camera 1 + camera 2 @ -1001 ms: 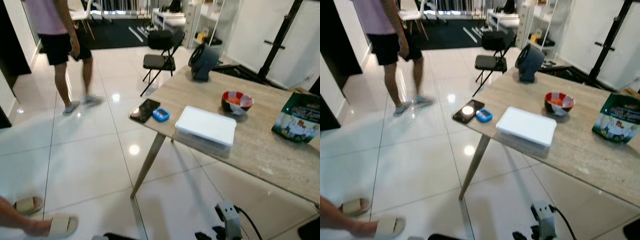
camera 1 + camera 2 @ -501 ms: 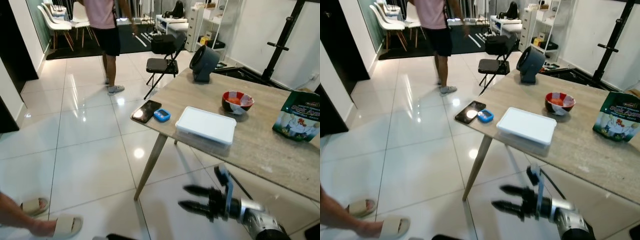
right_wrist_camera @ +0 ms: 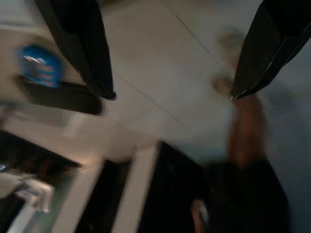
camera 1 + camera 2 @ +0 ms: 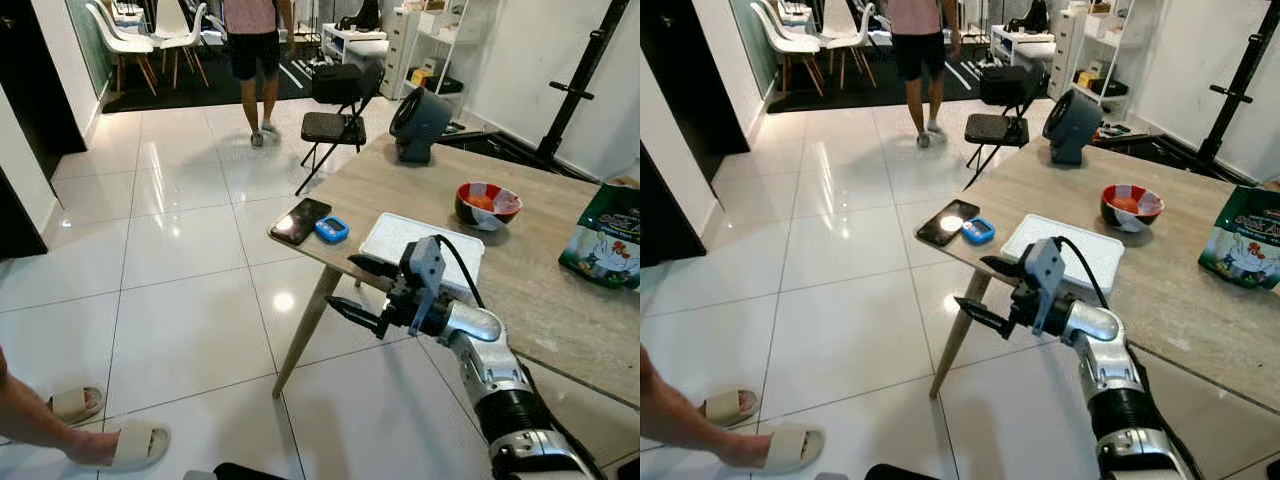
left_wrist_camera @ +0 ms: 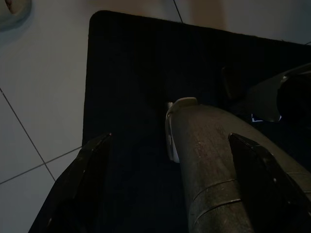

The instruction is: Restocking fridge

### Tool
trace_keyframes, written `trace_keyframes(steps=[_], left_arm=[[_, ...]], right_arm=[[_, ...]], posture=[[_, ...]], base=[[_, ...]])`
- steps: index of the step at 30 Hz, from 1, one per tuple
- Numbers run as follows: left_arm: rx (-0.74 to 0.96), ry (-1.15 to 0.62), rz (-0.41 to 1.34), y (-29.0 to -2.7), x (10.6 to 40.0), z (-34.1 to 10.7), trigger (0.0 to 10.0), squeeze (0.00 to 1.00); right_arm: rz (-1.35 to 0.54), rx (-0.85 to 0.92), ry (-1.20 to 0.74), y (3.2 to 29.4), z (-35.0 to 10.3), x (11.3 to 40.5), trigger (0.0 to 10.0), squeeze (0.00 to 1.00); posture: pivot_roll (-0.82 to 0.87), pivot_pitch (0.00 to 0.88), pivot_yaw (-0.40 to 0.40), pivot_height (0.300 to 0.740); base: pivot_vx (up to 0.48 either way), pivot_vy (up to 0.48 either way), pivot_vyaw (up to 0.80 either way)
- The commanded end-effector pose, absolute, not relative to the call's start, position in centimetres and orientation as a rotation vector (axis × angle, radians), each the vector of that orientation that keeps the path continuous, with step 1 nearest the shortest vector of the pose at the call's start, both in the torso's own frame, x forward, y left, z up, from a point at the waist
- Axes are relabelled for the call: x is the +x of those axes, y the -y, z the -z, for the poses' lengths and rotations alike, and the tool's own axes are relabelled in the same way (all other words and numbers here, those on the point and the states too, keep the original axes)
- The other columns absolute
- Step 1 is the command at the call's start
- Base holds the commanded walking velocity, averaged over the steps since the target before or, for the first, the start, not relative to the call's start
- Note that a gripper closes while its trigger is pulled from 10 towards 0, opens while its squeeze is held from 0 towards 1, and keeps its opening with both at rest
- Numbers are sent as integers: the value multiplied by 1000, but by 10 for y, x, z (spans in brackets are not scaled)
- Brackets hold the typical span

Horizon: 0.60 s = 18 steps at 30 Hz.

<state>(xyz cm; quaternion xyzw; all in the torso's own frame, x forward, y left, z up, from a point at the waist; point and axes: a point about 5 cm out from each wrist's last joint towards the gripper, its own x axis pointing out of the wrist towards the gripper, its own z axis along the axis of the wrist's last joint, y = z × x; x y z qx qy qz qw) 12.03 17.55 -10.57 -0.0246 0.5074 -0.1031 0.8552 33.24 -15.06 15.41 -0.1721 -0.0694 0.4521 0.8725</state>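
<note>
A white lidded container (image 4: pixel 428 243) lies flat on the wooden table (image 4: pixel 540 290), near its front edge. My right gripper (image 4: pixel 342 282) is open, held in the air just off that edge in front of the container, pointing away from it and touching nothing. Beyond the container are a red bowl (image 4: pixel 487 203) and a green bag (image 4: pixel 610 245). In the blurred right wrist view the fingers (image 3: pixel 82 48) spread wide over the floor. The left gripper (image 5: pixel 175 194) hangs open over a black mat (image 5: pixel 131 73), in the dark.
A black phone (image 4: pixel 300 220) and a small blue object (image 4: pixel 331 230) lie on the table's corner. A grey fan (image 4: pixel 420 125) stands at the far end, with a black folding chair (image 4: pixel 335 110) behind. One person (image 4: pixel 255 60) walks at the back; a sandalled foot (image 4: pixel 110 447) is near left.
My right arm has risen from below the table top to table height in front of the white container, still open. The person has walked away toward the back. The camera has shifted slightly.
</note>
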Motion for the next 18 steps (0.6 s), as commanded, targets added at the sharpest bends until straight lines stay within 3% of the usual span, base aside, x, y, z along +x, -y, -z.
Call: trace_keyframes(steps=[1,8,18], left_arm=[[-53,-1096,214,-178,113,108,10000,0],[-56,-1094,212,-177,113,108,10000,0],[-58,-1091,216,-175,114,108,10000,0]], right_arm=[[-863,-554,145,153,-159,339,10000,0],[-651,-680,112,166,-164,357,10000,0],[-539,-894,-45,175,-142,365,10000,0]], posture=[[-70,0,-23,740],[-73,0,-26,740],[-75,0,-27,740]], base=[[0,0,0],[0,0,0],[0,0,0]])
